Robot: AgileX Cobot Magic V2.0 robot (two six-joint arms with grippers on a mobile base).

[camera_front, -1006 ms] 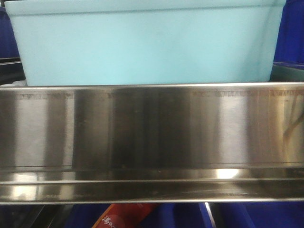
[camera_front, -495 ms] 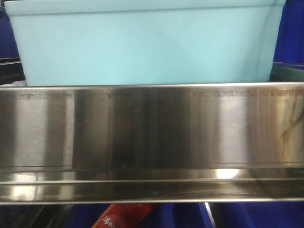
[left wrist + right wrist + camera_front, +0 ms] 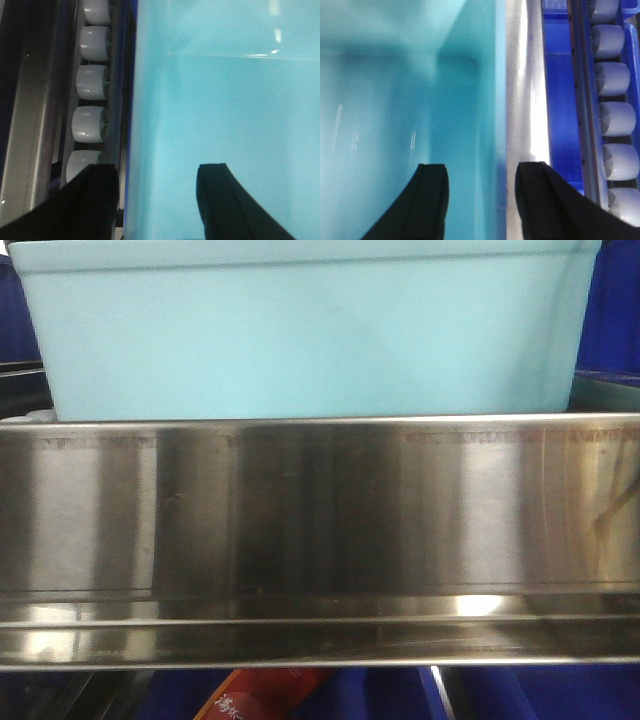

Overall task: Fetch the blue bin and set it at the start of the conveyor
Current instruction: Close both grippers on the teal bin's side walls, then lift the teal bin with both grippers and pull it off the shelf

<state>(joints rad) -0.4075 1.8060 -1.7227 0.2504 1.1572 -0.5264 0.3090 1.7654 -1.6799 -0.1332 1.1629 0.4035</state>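
The blue bin (image 3: pixel 300 335) is a pale aqua tub standing on a shiny steel shelf and fills the top of the front view. My left gripper (image 3: pixel 157 170) is open, with the bin's left wall (image 3: pixel 150 125) between its two black fingers: one finger is outside, the other over the bin's inside (image 3: pixel 225 100). My right gripper (image 3: pixel 481 167) is open astride the bin's right wall (image 3: pixel 492 100), one finger inside the bin (image 3: pixel 395 100) and one outside. The conveyor start is out of view.
The steel shelf front (image 3: pixel 320 520) spans the front view. Dark blue crates (image 3: pixel 615 310) stand behind the bin, and another (image 3: pixel 562 100) beside it. White rollers (image 3: pixel 90 82) (image 3: pixel 615 117) run along both sides. A red package (image 3: pixel 265 695) shows below the shelf.
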